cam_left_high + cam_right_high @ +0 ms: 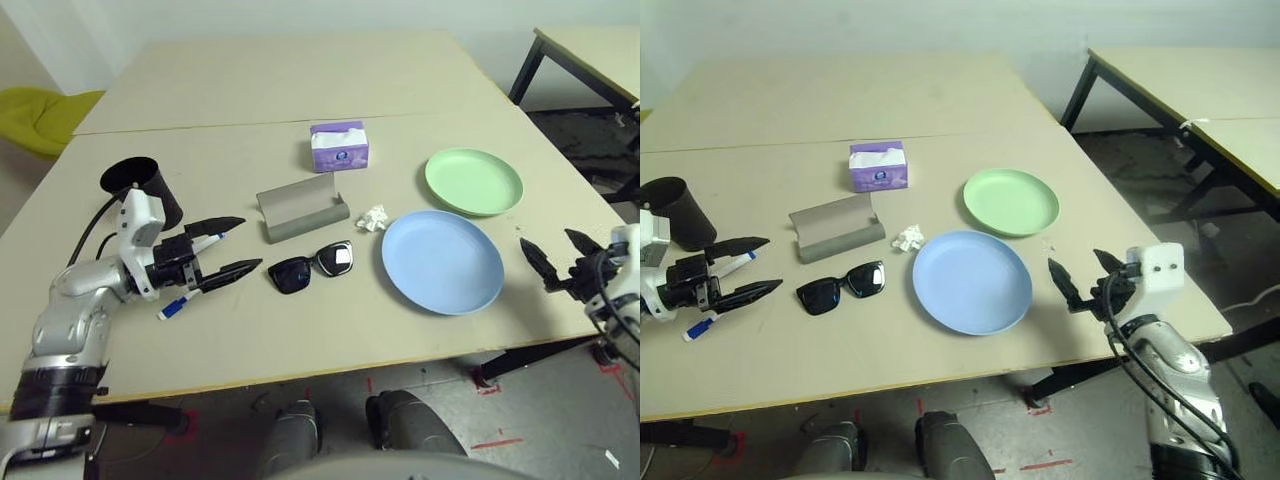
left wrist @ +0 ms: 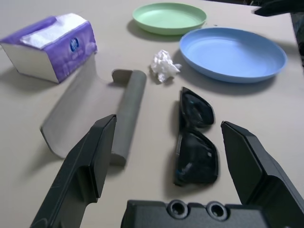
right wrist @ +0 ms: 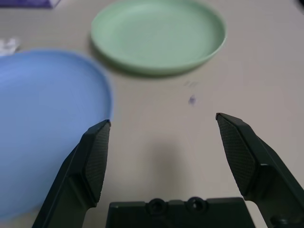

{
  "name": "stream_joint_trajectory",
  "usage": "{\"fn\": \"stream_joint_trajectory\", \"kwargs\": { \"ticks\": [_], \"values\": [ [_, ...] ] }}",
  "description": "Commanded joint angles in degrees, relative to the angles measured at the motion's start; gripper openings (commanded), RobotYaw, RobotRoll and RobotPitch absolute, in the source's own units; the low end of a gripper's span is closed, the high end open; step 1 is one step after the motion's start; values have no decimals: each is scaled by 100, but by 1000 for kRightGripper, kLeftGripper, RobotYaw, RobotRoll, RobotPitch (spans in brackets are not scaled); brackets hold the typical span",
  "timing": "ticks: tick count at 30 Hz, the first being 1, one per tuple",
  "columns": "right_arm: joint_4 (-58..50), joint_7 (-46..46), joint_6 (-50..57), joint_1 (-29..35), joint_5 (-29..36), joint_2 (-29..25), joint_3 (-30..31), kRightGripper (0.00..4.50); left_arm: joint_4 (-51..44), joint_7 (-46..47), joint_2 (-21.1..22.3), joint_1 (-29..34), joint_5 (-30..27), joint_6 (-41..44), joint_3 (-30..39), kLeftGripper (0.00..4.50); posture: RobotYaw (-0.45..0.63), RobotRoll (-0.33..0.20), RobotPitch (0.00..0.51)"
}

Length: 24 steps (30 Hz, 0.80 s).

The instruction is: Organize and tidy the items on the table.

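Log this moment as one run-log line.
left pincer: open, empty, aimed at sunglasses | right pincer: open, empty, beside blue plate | case: open

Head stereo pair: high, angled forward and down over table (image 1: 300,330); right eye sits slightly toward robot's right, so more floor and second table (image 1: 1200,90) enter there. Both eyes share whole tabletop around blue plate (image 1: 441,261). Left wrist camera: low, close, facing across sunglasses (image 2: 194,135) toward blue plate (own fingers (image 2: 90,156) frame view). Right wrist camera: low, very near blue plate rim, facing green plate (image 3: 158,34) beyond it. Both wrist views share both plates.
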Motion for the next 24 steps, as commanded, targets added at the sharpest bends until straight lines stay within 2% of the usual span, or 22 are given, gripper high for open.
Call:
{"fn": "stream_joint_trajectory", "kwargs": {
  "ticks": [1, 7, 14, 24],
  "values": [
    [-550, 61, 1070, 52, 635, -209, -74, 4500, 209, -47, -122, -71, 165, -182, -156, 4474, -255, 0, 92],
    [-868, -16, 2199, -220, 1181, -272, 234, 4500, 155, -32, -210, 19, 182, -256, -146, 4474, -238, 0, 100],
    [-815, -225, 3042, -685, 1277, -232, 723, 4500, -227, 80, -145, 239, 146, -268, -66, 4474, -208, 0, 102],
    [-554, -529, 4176, -1498, 1335, -161, 962, 4500, -733, 255, -72, 311, 115, -210, -53, 4474, -191, 0, 94]
  ]
}}
